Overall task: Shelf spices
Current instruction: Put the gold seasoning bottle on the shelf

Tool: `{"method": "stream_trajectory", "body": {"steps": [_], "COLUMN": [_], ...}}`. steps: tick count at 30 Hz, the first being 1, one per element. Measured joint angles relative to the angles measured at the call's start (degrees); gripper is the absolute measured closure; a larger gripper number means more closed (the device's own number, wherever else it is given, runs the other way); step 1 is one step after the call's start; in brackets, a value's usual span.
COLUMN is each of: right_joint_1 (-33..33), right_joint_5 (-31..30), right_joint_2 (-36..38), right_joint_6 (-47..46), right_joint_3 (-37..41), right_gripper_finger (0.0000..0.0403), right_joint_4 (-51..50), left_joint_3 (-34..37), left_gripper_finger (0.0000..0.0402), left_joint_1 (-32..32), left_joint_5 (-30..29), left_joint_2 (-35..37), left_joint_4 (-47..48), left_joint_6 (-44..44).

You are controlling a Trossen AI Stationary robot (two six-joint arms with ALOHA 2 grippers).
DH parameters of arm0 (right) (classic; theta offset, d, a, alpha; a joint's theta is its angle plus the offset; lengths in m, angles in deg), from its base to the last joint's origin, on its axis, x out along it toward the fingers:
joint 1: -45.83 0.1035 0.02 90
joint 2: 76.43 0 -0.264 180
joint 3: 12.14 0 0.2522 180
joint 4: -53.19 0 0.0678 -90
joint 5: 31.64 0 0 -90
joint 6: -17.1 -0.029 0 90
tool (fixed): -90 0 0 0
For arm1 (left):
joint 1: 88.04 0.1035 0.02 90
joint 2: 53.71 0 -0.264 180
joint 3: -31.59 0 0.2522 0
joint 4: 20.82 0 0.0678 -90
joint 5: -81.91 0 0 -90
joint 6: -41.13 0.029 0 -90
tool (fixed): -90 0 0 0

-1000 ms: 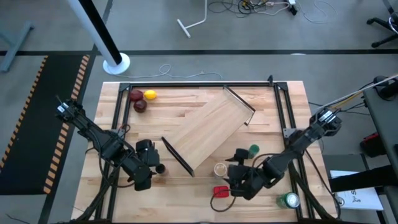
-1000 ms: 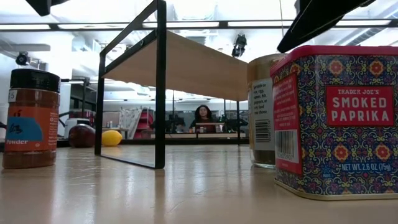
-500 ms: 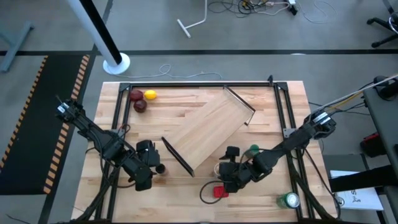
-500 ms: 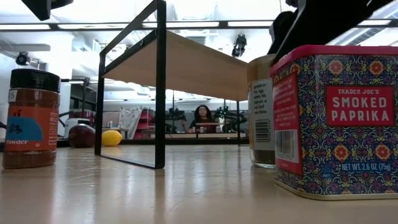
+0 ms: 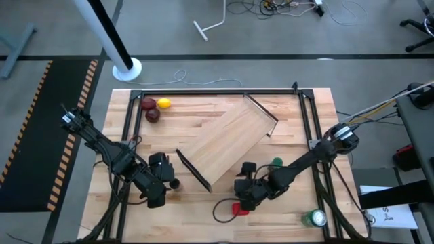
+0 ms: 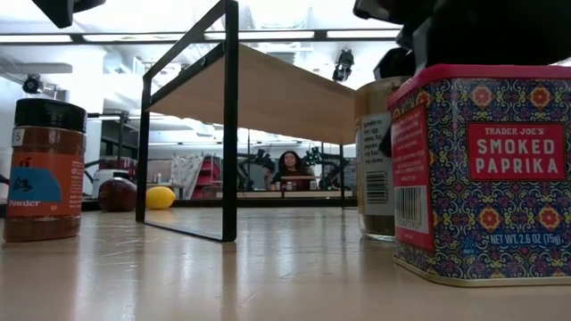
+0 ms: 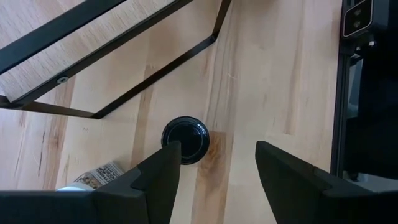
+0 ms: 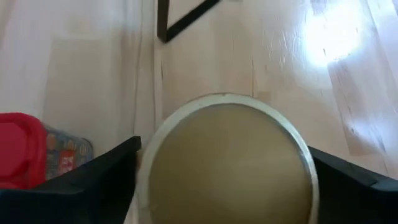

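Two dark fingers of the right pincer (image 8: 224, 186) stand spread wide on either side of the tan jar (image 8: 225, 163) near the shelf (image 5: 227, 139), seemingly to grip it, while the left pincer (image 7: 217, 180) hovers open over the black-lidded jar (image 7: 185, 139).

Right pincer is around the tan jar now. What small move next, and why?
Probably close the right pincer on the jar. Its wrist view shows the tan jar centred between its two open fingers, and nothing is gripped yet. The paprika tin stands close beside the jar.
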Motion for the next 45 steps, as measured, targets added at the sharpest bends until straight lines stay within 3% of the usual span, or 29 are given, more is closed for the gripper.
{"method": "stream_trajectory", "body": {"steps": [6, 12, 16, 26, 31, 33, 36, 45], "right_joint_1": [-0.2, -0.2, 0.0, 2.3, 1.9, 0.0, -5.5, -26.1], "right_joint_5": [-0.2, 0.8, 5.2, 5.3, -4.4, -8.8, -8.8, 8.9], "right_joint_2": [-0.3, -0.2, 1.4, 18.0, 28.5, 31.5, 34.5, 29.5], "right_joint_6": [-0.1, -0.9, -3.2, -5.6, 1.6, 5.6, 10.0, 19.3], "right_joint_3": [-0.1, -0.1, -0.1, 0.0, 0.0, 0.0, -1.2, -13.1], "right_gripper_finger": [0.0142, 0.0145, 0.0145, 0.0145, 0.0145, 0.0145, 0.0145, 0.0145], "right_joint_4": [0.1, -0.2, -2.7, -10.3, -7.8, -6.0, -5.0, -10.3], "left_joint_3": [0.0, 0.0, 0.0, 0.0, 0.0, 0.0, 0.0, 0.0], "left_gripper_finger": [0.0205, 0.0205, 0.0205, 0.0205, 0.0205, 0.0205, 0.0205, 0.0205], "left_joint_1": [0.0, 0.0, 0.0, 0.0, 0.0, 0.0, 0.1, 1.2], "left_joint_5": [0.0, 0.0, 0.0, -0.2, -1.4, -2.2, -3.0, -4.5], "left_joint_2": [0.0, 0.0, 0.0, 0.0, 0.0, 0.0, 0.0, 0.0], "left_joint_4": [-0.2, -0.4, -0.7, -1.5, -2.0, -2.2, -2.3, -3.8], "left_joint_6": [0.0, 0.0, -0.2, 0.3, 1.7, 1.9, 2.1, 3.2]}}
